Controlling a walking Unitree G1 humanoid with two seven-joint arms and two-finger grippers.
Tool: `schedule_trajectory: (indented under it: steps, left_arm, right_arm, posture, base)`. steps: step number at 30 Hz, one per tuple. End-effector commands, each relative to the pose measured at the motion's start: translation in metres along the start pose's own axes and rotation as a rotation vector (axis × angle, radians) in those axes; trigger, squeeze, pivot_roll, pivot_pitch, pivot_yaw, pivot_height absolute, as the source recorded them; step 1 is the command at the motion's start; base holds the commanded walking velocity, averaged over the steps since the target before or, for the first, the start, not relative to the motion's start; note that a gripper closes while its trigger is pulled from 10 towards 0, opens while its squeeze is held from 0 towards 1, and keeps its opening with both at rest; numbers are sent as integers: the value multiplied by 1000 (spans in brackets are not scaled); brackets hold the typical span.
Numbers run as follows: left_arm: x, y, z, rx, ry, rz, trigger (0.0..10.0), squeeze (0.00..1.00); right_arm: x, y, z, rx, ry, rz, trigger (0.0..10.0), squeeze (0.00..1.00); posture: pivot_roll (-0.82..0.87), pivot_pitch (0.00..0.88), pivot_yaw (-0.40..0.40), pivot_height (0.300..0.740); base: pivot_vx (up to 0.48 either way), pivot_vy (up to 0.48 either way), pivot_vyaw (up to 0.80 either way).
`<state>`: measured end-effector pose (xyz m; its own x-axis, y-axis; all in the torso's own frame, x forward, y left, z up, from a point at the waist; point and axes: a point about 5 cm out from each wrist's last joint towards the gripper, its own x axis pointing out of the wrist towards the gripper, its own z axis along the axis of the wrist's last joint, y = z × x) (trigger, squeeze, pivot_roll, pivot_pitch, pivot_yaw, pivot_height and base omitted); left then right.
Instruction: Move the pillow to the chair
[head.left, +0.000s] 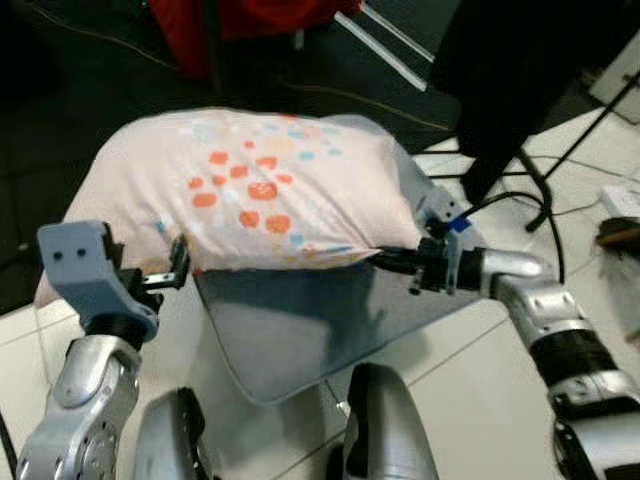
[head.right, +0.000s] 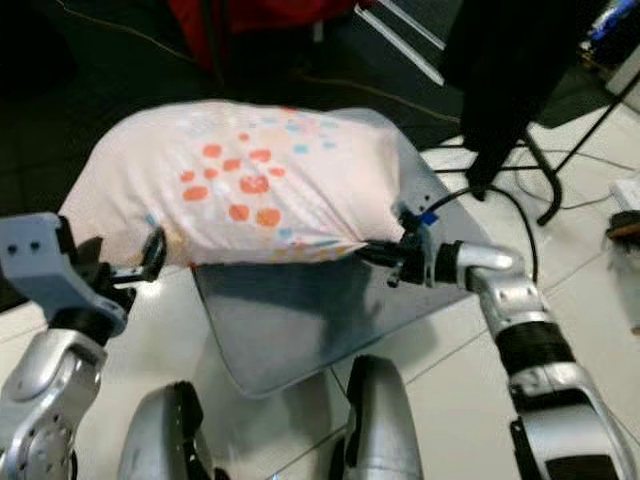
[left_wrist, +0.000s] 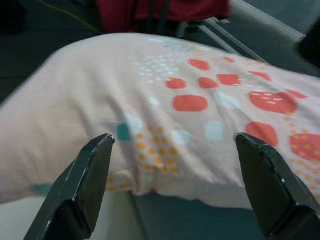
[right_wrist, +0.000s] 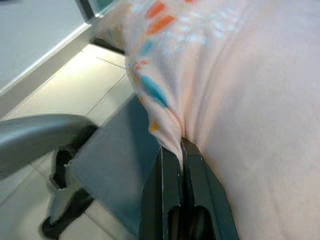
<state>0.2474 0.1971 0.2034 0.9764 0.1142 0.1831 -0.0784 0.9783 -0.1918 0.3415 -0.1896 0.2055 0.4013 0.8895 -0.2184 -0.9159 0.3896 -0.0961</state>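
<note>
Pillow (head.left: 260, 190): pale, orange-spotted, lying across far half of grey chair seat (head.left: 300, 330). Right gripper (right_wrist: 181, 150): clamped on pillow's near right edge, pinching fabric, likely to move it. Left gripper (left_wrist: 175, 165): fingers spread wide, just beside near left edge, gripping nothing.

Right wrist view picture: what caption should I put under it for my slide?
Right gripper shut on a fold of the pillow, above the grey chair seat.
</note>
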Motion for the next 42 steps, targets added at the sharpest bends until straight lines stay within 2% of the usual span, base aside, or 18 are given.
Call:
schedule_trajectory:
  steps: [1, 4, 5, 7, 8, 12, 14, 16, 20, 23, 30, 34, 37, 38, 39, 40, 41, 42]
  left_arm:
    - [-1, 1, -4, -1, 5, 11, 10000, 0]
    - [2, 0, -4, -2, -6, 7, 10000, 0]
    - [5, -1, -5, -4, -18, 4, 10000, 0]
    - [7, -1, -6, -5, -25, 2, 10000, 0]
    - [8, -2, -6, -9, -30, -3, 10000, 0]
    - [10, -3, -7, -13, -35, -11, 10000, 0]
    - [13, -4, -9, -17, -40, -19, 10000, 0]
    - [14, -5, -10, -19, -41, -24, 10000, 0]
    - [15, -5, -10, -20, -42, -27, 10000, 0]
    - [16, -5, -9, -32, -46, -33, 10000, 0]
    - [15, -4, -11, -38, -46, -36, 10000, 0]
    - [15, -7, -12, -35, -41, -63, 10000, 0]
    - [15, -7, -12, -35, -43, -66, 10000, 0]
    - [15, -7, -12, -34, -43, -66, 10000, 0]
    - [15, -7, -12, -34, -43, -66, 10000, 0]
    - [15, -6, -13, -33, -41, -66, 10000, 0]
    - [15, -6, -13, -33, -41, -66, 10000, 0]
    - [14, -6, -14, -32, -39, -66, 10000, 0]
  right_arm:
    - [-4, 4, 3, 14, -25, 44, 0, 0]
    - [-20, 8, 3, 14, 1, 101, 0, 0]
    - [-40, 11, -3, 11, 76, 152, 0, 0]
    - [-56, 13, -9, 10, 157, 180, 0, 0]
    - [-76, 5, -23, -21, 297, 129, 0, 0]
    - [-104, -4, -41, -38, 497, 11, 0, 0]
    - [-133, -11, -55, -67, 710, -167, 0, 0]
    - [-145, -15, -59, -86, 799, -252, 0, 0]
    - [-154, -18, -61, -103, 861, -318, 0, 0]
    - [-177, -30, -66, -130, 1046, -545, 0, 0]
    - [-194, -35, -68, -172, 1190, -696, 0, 0]
    - [-209, -43, -67, -307, 1356, -849, 0, 0]
    - [-207, -46, -67, -335, 1361, -866, 0, 0]
    - [-202, -48, -66, -356, 1338, -885, 3608, 0]
    - [-202, -48, -66, -356, 1338, -885, 3608, 0]
    - [-196, -50, -67, -355, 1311, -890, 10000, 573]
    - [-196, -50, -67, -355, 1311, -890, 10000, 573]
    - [-190, -51, -69, -333, 1275, -898, 10000, 1000]
  posture:
    - [-114, 144, -98, 395]
    - [-125, 132, -99, 395]
    - [-131, 123, -100, 395]
    - [-133, 120, -99, 395]
    - [-137, 117, -98, 395]
    - [-145, 112, -93, 395]
    - [-151, 110, -90, 395]
    - [-152, 109, -89, 395]
    - [-151, 111, -89, 395]
    - [-148, 111, -89, 395]
    - [-143, 107, -88, 395]
    - [-130, 104, -90, 395]
    - [-130, 106, -90, 395]
    - [-126, 107, -85, 395]
    - [-126, 107, -85, 395]
    - [-120, 107, -86, 395]
    - [-120, 107, -86, 395]
    - [-113, 105, -90, 395]
  base:
    - [0, 0, 0]
    - [0, 0, 0]
    - [0, 0, 0]
    - [0, 0, 0]
    - [0, 0, 0]
    - [0, 0, 0]
    - [0, 0, 0]
    - [0, 0, 0]
    - [0, 0, 0]
    - [0, 0, 0]
    - [0, 0, 0]
    - [0, 0, 0]
    - [0, 0, 0]
    - [0, 0, 0]
    - [0, 0, 0]
    - [0, 0, 0]
    - [0, 0, 0]
    - [0, 0, 0]
